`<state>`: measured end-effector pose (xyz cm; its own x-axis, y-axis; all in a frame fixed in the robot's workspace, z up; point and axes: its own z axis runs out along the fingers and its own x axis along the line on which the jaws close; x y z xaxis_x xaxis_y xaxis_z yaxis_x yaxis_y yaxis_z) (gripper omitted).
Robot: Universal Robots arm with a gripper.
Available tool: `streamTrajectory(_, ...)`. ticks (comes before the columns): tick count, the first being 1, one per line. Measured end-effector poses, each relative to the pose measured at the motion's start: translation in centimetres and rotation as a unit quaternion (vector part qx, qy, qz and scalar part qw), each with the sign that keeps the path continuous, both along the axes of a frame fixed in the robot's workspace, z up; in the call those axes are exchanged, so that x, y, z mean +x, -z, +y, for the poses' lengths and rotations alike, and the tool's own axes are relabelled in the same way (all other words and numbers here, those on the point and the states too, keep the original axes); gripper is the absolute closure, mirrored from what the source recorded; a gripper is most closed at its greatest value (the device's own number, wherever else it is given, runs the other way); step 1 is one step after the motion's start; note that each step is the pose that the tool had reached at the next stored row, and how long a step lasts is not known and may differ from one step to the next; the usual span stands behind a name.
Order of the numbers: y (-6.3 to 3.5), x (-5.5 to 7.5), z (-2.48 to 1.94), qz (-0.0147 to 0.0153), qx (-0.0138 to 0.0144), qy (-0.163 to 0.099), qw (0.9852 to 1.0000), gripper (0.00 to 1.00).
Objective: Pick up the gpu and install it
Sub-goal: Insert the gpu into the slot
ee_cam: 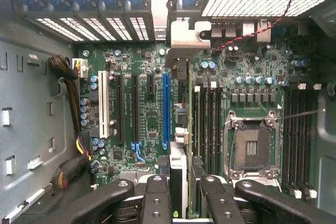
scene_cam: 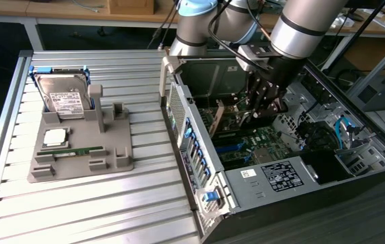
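In the wrist view my gripper (ee_cam: 184, 184) is shut on the gpu (ee_cam: 181, 129), a thin card seen edge-on between the black fingers (ee_cam: 156, 198). Its silvery end bracket (ee_cam: 185, 36) points toward the case's rear slot openings. The card stands over the green motherboard (ee_cam: 142, 82), right beside the long blue slot (ee_cam: 166, 108); whether it touches a slot I cannot tell. In the exterior view the gripper (scene_cam: 263, 108) reaches down inside the open computer case (scene_cam: 199, 147), with the gpu (scene_cam: 230, 118) under it near the case's rear wall.
A grey fixture (scene_cam: 111, 152) on the slatted table holds a hard drive (scene_cam: 64, 99), a CPU (scene_cam: 55, 136) and a RAM stick (scene_cam: 70, 151). Inside the case are an empty CPU socket (ee_cam: 252, 145), RAM slots (ee_cam: 207, 124) and a cable bundle (ee_cam: 73, 103).
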<state>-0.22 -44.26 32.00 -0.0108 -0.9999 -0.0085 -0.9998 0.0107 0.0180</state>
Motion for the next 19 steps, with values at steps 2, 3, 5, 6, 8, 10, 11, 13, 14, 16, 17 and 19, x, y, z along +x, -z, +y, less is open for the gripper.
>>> streamTrajectory(2,0.05,-0.2,-0.09,0.0000,-0.0001,0.000,1.0000,0.73)
streamTrajectory(3,0.09,-0.3,-0.15,0.0000,-0.0001,0.000,1.0000,0.73)
streamTrajectory(5,0.20,-0.4,-0.46,0.0000,-0.0001,0.000,1.0000,0.73)
streamTrajectory(6,0.27,-0.5,-0.64,0.0000,-0.0001,0.000,1.0000,0.73)
streamTrajectory(8,0.33,-0.6,-0.82,0.0000,-0.0001,0.000,1.0000,0.73)
streamTrajectory(10,0.39,-0.7,-0.98,0.0000,0.0001,0.000,1.0000,0.73)
streamTrajectory(11,0.43,-0.8,-1.07,0.0000,0.0001,0.000,1.0000,0.73)
streamTrajectory(13,0.51,-0.9,-1.19,0.0000,0.0001,0.000,1.0000,0.73)
streamTrajectory(14,0.55,-1.0,-1.24,0.0000,0.0001,0.000,1.0000,0.73)
streamTrajectory(16,0.65,-1.1,-1.32,0.0000,0.0002,0.000,1.0000,0.73)
streamTrajectory(17,0.70,-1.1,-1.36,0.0000,0.0002,0.000,1.0000,0.73)
streamTrajectory(19,0.93,-1.2,-1.44,0.0000,0.0001,0.000,1.0000,0.73)
